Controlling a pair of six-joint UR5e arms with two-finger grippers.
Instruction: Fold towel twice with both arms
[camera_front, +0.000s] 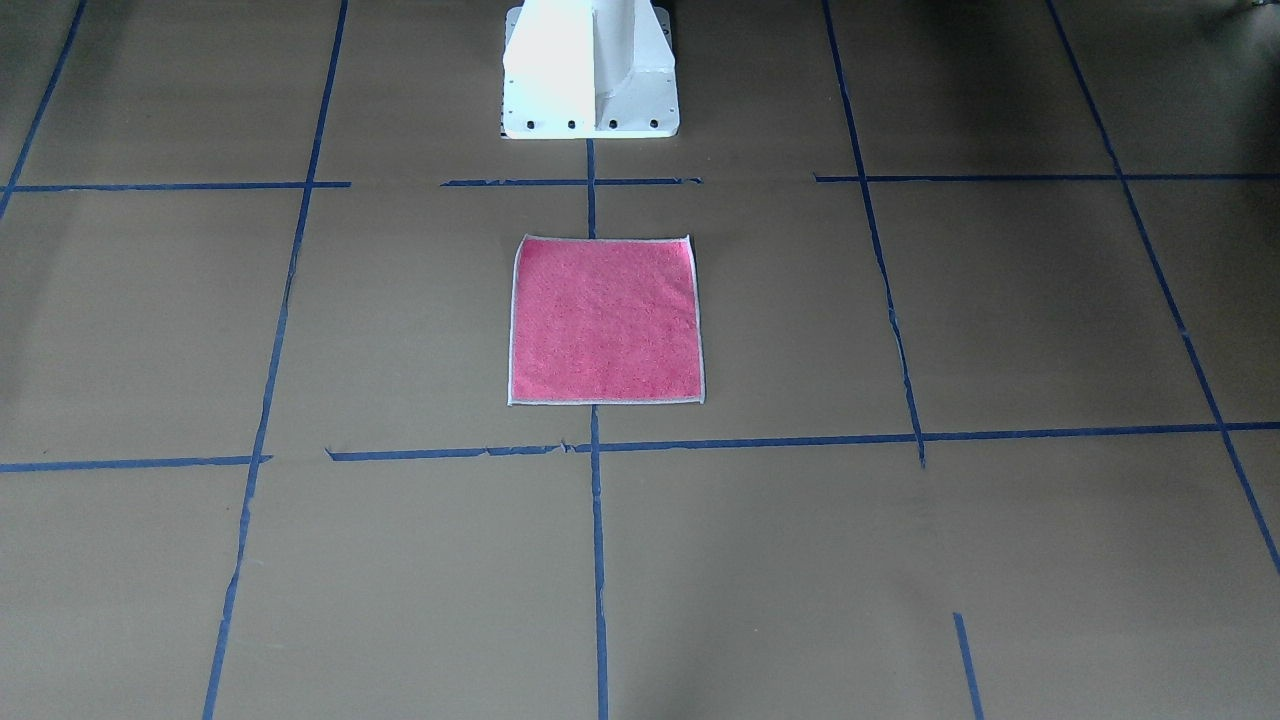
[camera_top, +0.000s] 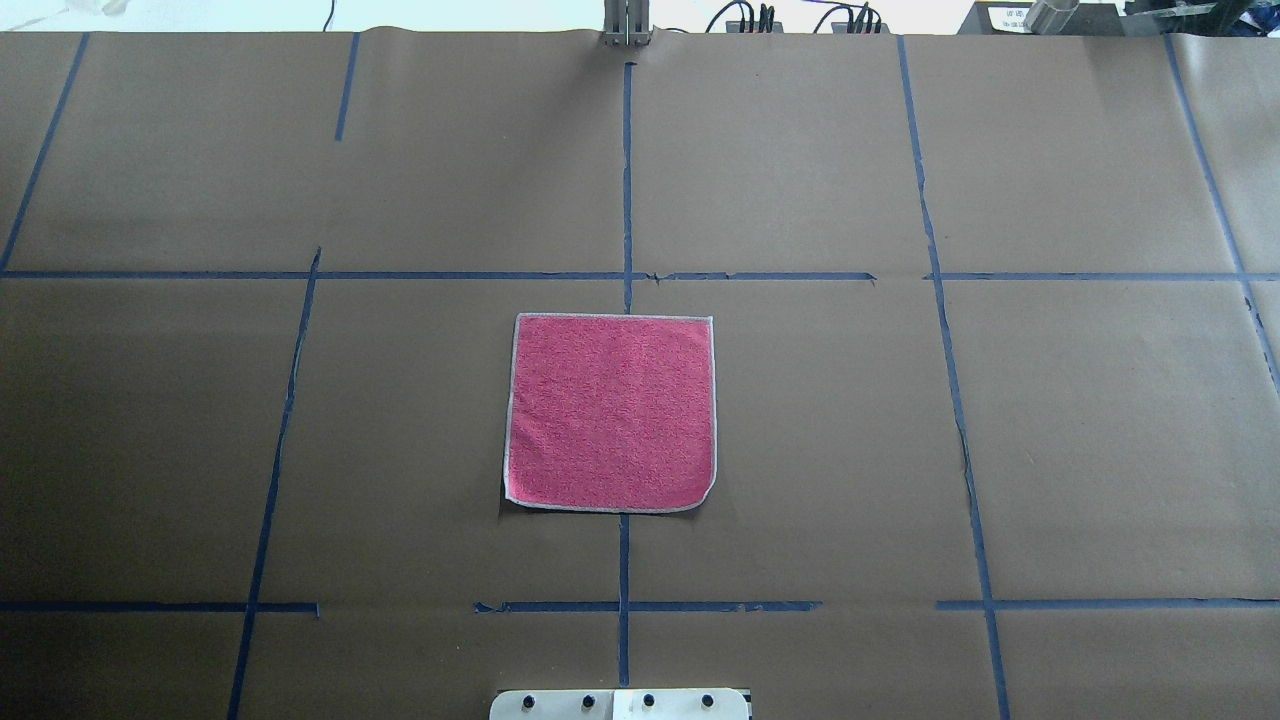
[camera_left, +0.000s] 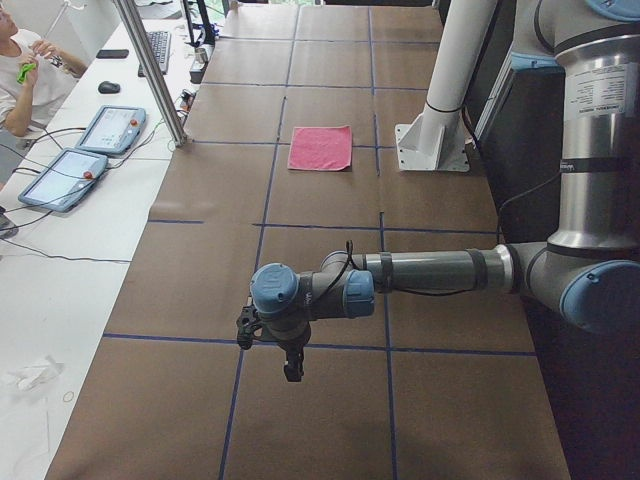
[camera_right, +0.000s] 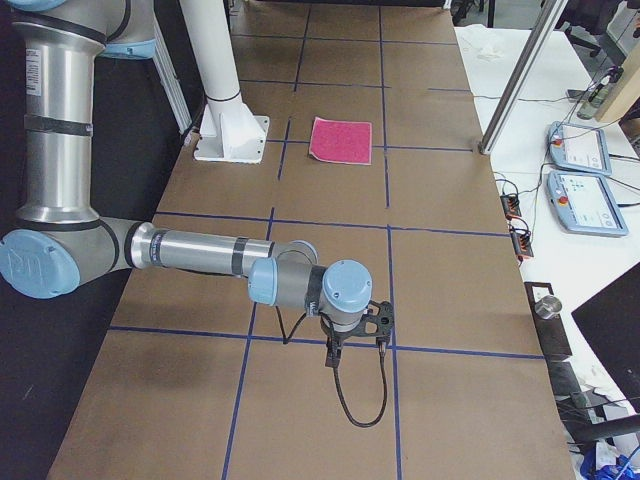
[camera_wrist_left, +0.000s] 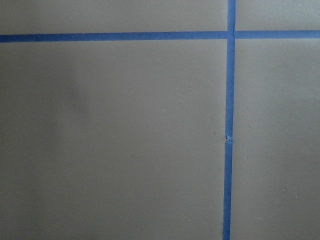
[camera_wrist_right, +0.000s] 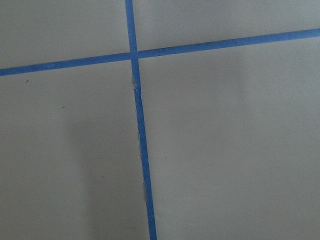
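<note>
The towel (camera_front: 605, 320) lies flat and unfolded, pink-red face up with a whitish-grey border, in the middle of the table in front of the pedestal. It also shows in the overhead view (camera_top: 612, 412) and small in both side views (camera_left: 320, 148) (camera_right: 341, 140). My left gripper (camera_left: 291, 368) hangs over the table's left end, far from the towel. My right gripper (camera_right: 333, 358) hangs over the right end, equally far. I cannot tell whether either is open or shut. Both wrist views show only brown paper and blue tape.
The white pedestal base (camera_front: 590, 70) stands just behind the towel. Blue tape lines (camera_top: 625, 180) grid the brown paper. A metal post (camera_left: 150, 70), tablets (camera_left: 80, 150) and a seated operator (camera_left: 20, 80) are along the far side table.
</note>
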